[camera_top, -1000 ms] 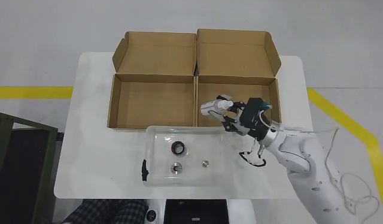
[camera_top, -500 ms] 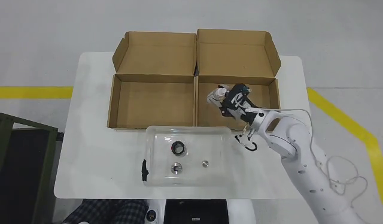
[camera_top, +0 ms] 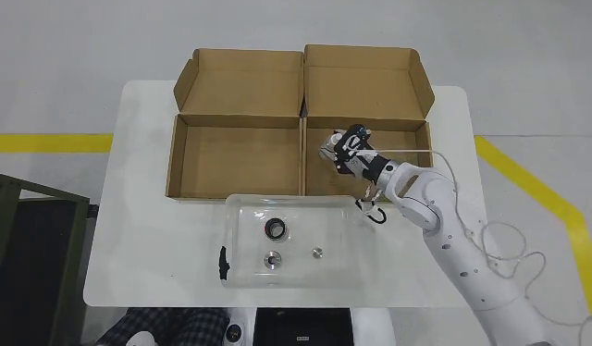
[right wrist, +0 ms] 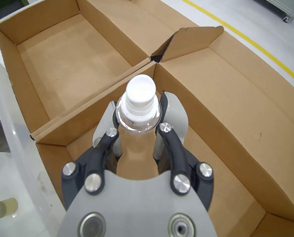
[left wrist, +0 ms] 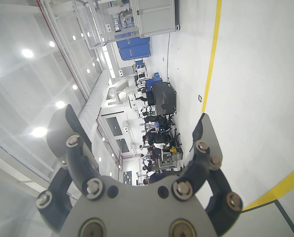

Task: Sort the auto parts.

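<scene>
Top view: the white counter (camera_top: 139, 207) carries two open cardboard boxes side by side, the left box (camera_top: 237, 161) at 11 o'clock and the right box (camera_top: 398, 141) at 1 o'clock, with a clear tray (camera_top: 305, 226) at 6 o'clock that holds three small metal parts, among them a dark ring (camera_top: 276, 228). The right claw (camera_top: 340, 148) hangs over the 9 o'clock end of the right box, near the wall shared with the left box, clamped on a bulb-like part (right wrist: 140, 89) with a clear body and a white cap. The left claw (left wrist: 135, 119) points out into the room, its fingers apart and holding nothing. To place the part well, I would lower it close to the box floor, clear of the shared wall, and only then open the fingers, since the clear round body looks fragile and may roll. Its long axis stands about upright, across the claw, the cap on top.
</scene>
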Available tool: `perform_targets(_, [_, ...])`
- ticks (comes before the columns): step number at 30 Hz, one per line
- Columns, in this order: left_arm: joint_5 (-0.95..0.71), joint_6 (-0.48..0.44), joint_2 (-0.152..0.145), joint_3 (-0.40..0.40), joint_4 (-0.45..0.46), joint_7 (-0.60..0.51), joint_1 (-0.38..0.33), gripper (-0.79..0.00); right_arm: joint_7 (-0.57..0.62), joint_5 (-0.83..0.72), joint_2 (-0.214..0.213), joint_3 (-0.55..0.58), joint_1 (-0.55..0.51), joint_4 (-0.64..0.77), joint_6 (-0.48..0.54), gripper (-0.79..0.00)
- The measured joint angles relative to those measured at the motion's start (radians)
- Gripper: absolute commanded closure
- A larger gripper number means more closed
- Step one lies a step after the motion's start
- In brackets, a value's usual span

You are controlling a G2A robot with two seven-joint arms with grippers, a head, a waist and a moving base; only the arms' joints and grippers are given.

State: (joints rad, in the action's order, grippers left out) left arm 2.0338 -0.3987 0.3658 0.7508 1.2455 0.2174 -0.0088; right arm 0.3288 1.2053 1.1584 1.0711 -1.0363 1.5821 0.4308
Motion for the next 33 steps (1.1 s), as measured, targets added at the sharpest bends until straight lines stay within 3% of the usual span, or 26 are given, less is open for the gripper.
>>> perform_targets(1, [0.000, 0.000, 0.000, 0.000, 0.000, 0.000, 0.000, -0.785, -0.001, 0.002, 0.002, -0.005, 0.005, -0.008, -0.002, -0.003])
perform_targets(7, [0.000, 0.000, 0.000, 0.000, 0.000, 0.000, 0.000, -0.785, 0.000, 0.016, 0.012, -0.035, 0.032, -0.046, -0.015, -0.212])
perform_targets(9, [0.000, 0.000, 0.000, 0.000, 0.000, 0.000, 0.000, -0.785, 0.003, 0.020, 0.015, -0.043, 0.040, -0.057, -0.016, -0.376])
perform_targets(11, [0.000, 0.000, 0.000, 0.000, 0.000, 0.000, 0.000, -0.785, 0.006, 0.023, 0.018, -0.048, 0.046, -0.063, -0.018, -0.606])
perform_targets(15, [0.000, 0.000, 0.000, 0.000, 0.000, 0.000, 0.000, -0.785, 0.011, 0.024, 0.021, -0.053, 0.051, -0.070, -0.014, -0.785])
perform_targets(24, [0.000, 0.000, 0.000, 0.000, 0.000, 0.000, 0.000, -0.785, -0.010, -0.034, 0.014, 0.004, 0.018, -0.001, 0.001, -0.785])
perform_targets(33, [0.000, 0.000, 0.000, 0.000, 0.000, 0.000, 0.000, -0.785, 0.044, -0.058, -0.024, 0.147, -0.133, 0.274, 0.124, -0.785])
